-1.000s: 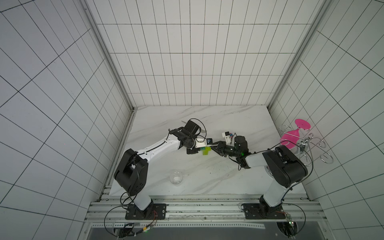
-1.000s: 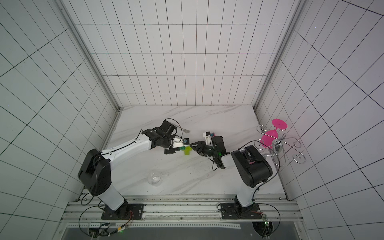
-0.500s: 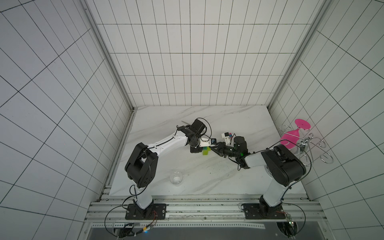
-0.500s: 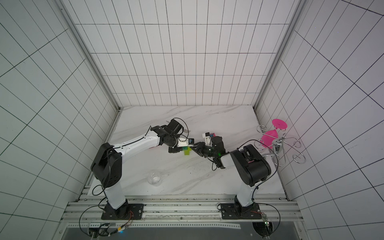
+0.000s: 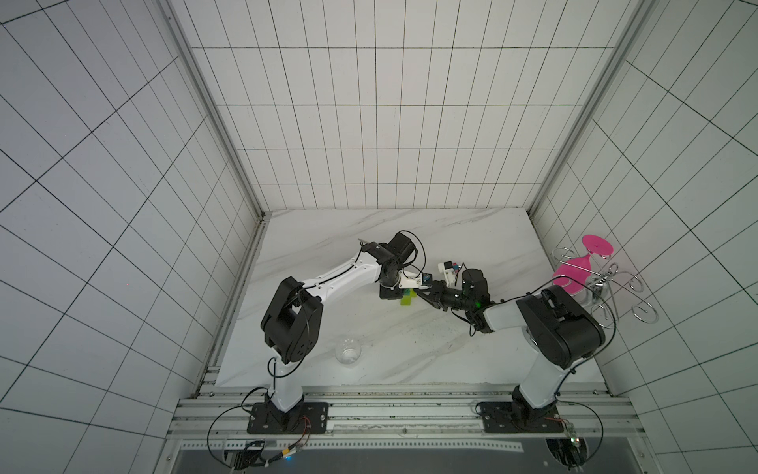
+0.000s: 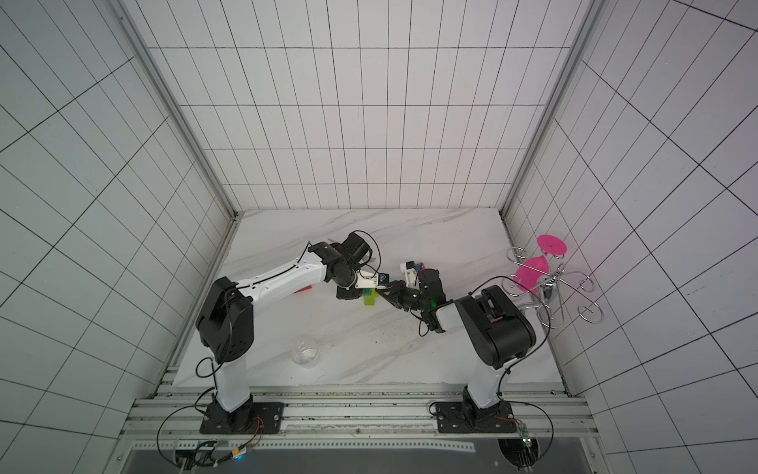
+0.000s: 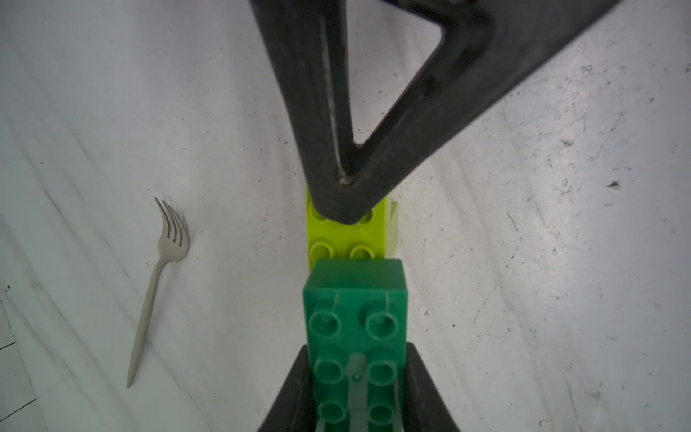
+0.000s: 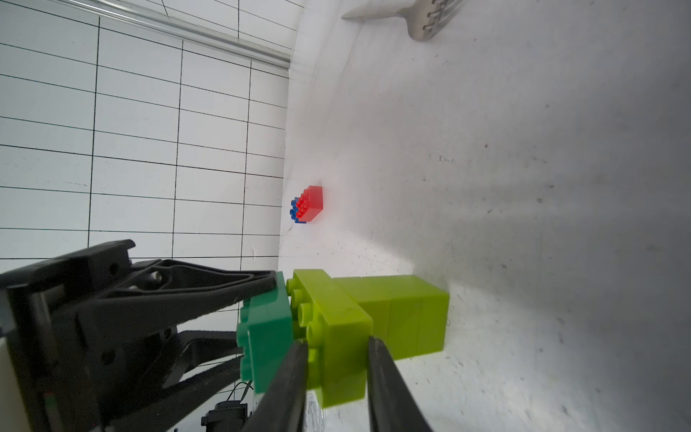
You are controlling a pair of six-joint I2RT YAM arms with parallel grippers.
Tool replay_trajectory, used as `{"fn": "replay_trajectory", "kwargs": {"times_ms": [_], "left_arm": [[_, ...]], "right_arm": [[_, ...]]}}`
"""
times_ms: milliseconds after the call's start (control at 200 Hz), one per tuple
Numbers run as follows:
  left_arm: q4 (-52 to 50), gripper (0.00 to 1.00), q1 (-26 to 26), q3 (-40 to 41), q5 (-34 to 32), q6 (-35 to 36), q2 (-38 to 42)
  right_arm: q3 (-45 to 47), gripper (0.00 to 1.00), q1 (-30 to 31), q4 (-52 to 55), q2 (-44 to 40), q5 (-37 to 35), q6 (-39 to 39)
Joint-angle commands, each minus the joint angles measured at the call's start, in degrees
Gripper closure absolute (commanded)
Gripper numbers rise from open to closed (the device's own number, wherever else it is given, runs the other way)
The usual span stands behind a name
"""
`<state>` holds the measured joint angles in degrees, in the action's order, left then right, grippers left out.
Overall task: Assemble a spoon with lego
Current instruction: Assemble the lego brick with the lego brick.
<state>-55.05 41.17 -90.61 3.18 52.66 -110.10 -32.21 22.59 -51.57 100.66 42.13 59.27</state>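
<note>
My left gripper [image 7: 355,349] is shut on a dark green lego brick [image 7: 354,299], studs toward the camera. Just past it stands a lime green lego piece [image 7: 346,239], a crossbar brick on a stem block [image 8: 407,314] resting on the table. My right gripper [image 8: 336,342] is shut on the crossbar brick [image 8: 338,336]. The dark green brick [image 8: 265,329] sits against the crossbar's studs; whether it is seated I cannot tell. In both top views the grippers meet mid-table over the lime piece [image 5: 407,302] [image 6: 370,301]. A red brick [image 8: 312,205] and a blue brick [image 8: 295,214] lie together farther off.
A silver fork [image 7: 157,284] lies on the marble table [image 5: 410,336] beside the left arm. A clear glass [image 5: 348,355] stands near the front edge. A wire rack [image 5: 640,316] holding a pink glass [image 5: 572,273] sits at the right wall.
The left arm has swung right and brought the dark green brick up against the lime piece. The right gripper has closed on the lime crossbar brick.
</note>
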Motion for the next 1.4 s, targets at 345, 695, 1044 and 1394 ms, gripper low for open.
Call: {"fn": "replay_trajectory", "kwargs": {"times_ms": [345,695,1044,1394], "left_arm": [[-4.46,1.0,1.11,-4.4,-1.67,0.42,-2.53],[-5.22,1.0,0.84,-7.7,-2.61,0.77,-3.59],[-8.76,1.0,1.02,-8.16,-1.77,0.18,-5.34],[-11.7,1.0,1.9,-11.86,-2.69,-1.83,-10.55]], "right_arm": [[-1.8,0.72,0.09,2.53,-1.01,0.89,-2.47],[-1.78,0.73,0.01,3.13,-1.56,1.03,-3.03],[-1.63,0.72,-0.17,3.5,-2.05,1.02,-3.27],[-1.49,0.73,-0.18,3.82,-2.46,0.94,-3.38]]}}
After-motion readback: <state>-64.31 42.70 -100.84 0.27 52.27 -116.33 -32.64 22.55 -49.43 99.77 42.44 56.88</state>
